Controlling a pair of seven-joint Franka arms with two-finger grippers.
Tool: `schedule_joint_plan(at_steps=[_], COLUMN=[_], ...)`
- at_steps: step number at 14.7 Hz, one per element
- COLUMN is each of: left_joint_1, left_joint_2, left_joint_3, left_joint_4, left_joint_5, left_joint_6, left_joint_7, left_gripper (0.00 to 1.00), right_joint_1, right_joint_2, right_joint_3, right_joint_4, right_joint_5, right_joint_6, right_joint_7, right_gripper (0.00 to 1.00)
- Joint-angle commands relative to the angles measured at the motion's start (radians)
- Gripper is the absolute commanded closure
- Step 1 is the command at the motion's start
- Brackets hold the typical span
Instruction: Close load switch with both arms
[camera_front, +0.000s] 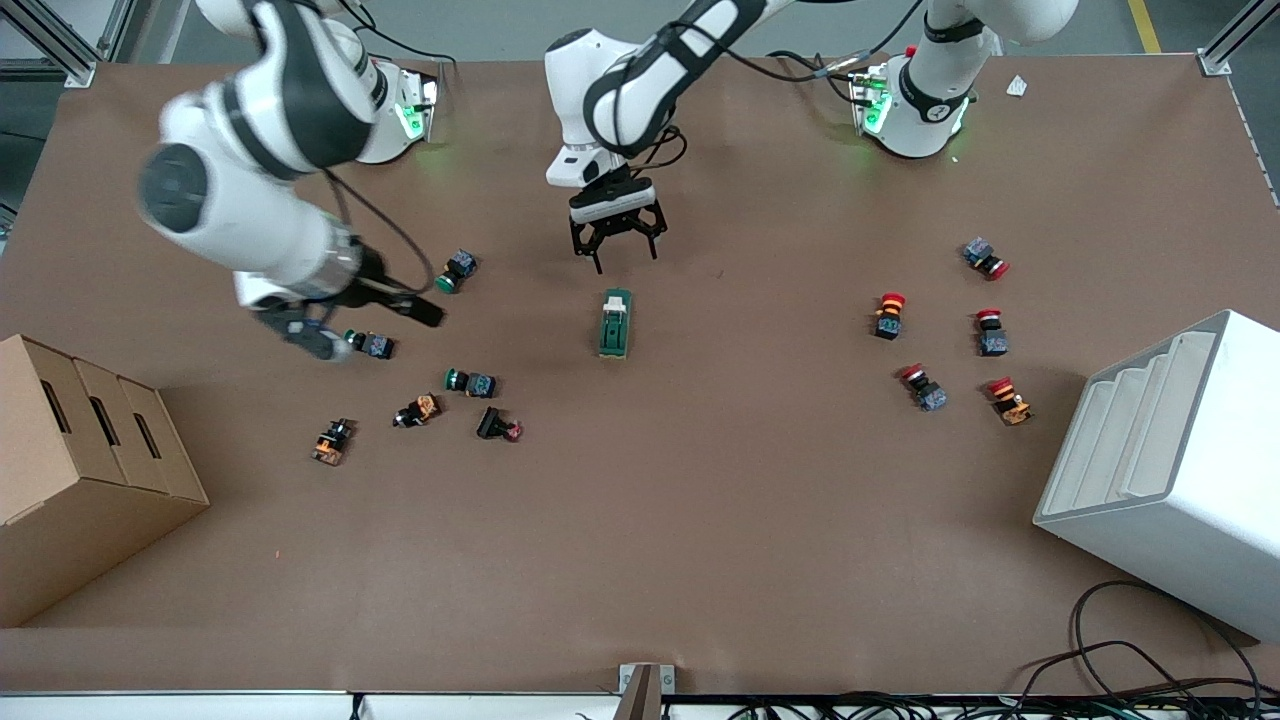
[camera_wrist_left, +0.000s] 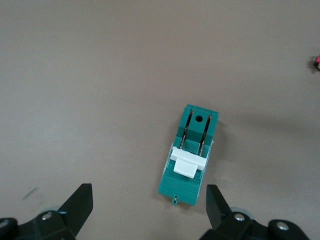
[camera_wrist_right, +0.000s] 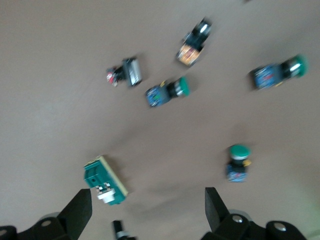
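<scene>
The load switch, a dark-green block with a white lever at one end, lies on the brown table near its middle. My left gripper hangs open and empty over the table just by the switch's lever end. In the left wrist view the switch and its white lever lie close to the open left gripper, nearer one finger. My right gripper is open and empty over a green push-button, toward the right arm's end. The right wrist view shows the switch by the open right gripper.
Several green and orange push-buttons lie under and near the right gripper. Several red push-buttons lie toward the left arm's end. A cardboard box and a white stepped bin stand at the table's two ends.
</scene>
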Motion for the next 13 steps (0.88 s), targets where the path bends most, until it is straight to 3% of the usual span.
schedule_joint_plan(at_steps=[1,5,8,13], left_joint_1=[-0.018,-0.021,-0.027,-0.062], left_joint_2=[0.058,0.129,0.159,0.242], left_joint_3=[0.005,0.005,0.007,0.008], left_joint_4=[-0.014,-0.016,-0.013,-0.01], left_joint_5=[0.227,0.503,0.609,0.738], left_joint_6=[0.012,0.012,0.001,-0.094], left_joint_7=[-0.185,-0.349,-0.35,-0.45], left_gripper=[0.01,0.01,0.0,0.0], right_joint_1=[0.091,0.229,0.305,0.394], right_joint_2=[0.049,0.132,0.2,0.269], right_joint_3=[-0.012,-0.012,-0.012,-0.012], right_joint_4=[-0.022,-0.063,-0.085,-0.132], right_joint_5=[0.056,0.059,0.063,0.165], right_joint_6=[0.109,0.305,0.428,0.615], right_joint_7=[0.101,0.242,0.302,0.313], right_gripper=[0.0,0.0,0.0,0.0])
